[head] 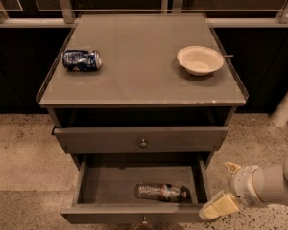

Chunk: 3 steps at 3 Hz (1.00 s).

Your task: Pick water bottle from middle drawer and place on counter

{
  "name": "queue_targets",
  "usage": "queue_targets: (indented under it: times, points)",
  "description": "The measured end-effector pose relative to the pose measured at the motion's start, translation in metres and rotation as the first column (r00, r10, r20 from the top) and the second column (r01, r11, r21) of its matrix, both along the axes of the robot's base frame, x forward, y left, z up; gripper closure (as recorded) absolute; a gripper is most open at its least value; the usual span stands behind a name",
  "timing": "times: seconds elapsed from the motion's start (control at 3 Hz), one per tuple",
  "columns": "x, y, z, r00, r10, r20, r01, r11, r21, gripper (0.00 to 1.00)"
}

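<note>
The water bottle (161, 192) lies on its side in the open middle drawer (134, 212), right of centre, cap end toward the right. The counter (144, 75) is the grey cabinet top above it. My gripper (225, 187) is at the bottom right, just outside the drawer's right front corner, to the right of the bottle and apart from it. Its two pale fingertips (220, 207) stand wide apart with nothing between them. The arm reaches in from the right edge.
A crushed blue-and-silver soda can (81, 60) lies on the counter's left side. A white bowl (199, 60) sits on its right side. The upper drawer front (141, 139) with a round knob is closed. A pale post (287, 104) stands at the right.
</note>
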<state>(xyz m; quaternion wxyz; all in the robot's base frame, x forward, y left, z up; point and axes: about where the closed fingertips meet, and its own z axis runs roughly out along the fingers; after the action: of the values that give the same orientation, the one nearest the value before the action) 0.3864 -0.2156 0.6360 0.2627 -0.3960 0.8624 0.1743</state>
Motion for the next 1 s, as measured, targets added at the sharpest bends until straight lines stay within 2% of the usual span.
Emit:
queue_targets:
  times: [0.33, 0.67, 1.0]
  points:
    - [-0.005, 0.002, -0.023, 0.9966, -0.061, 0.055, 0.06, 0.998, 0.014, 0.0]
    - [0.012, 0.017, -0.056, 0.9907, -0.077, 0.112, 0.071, 0.996, 0.06, 0.0]
    - [0.033, 0.039, -0.081, 0.9883, -0.055, 0.142, 0.04, 0.993, 0.11, 0.0]
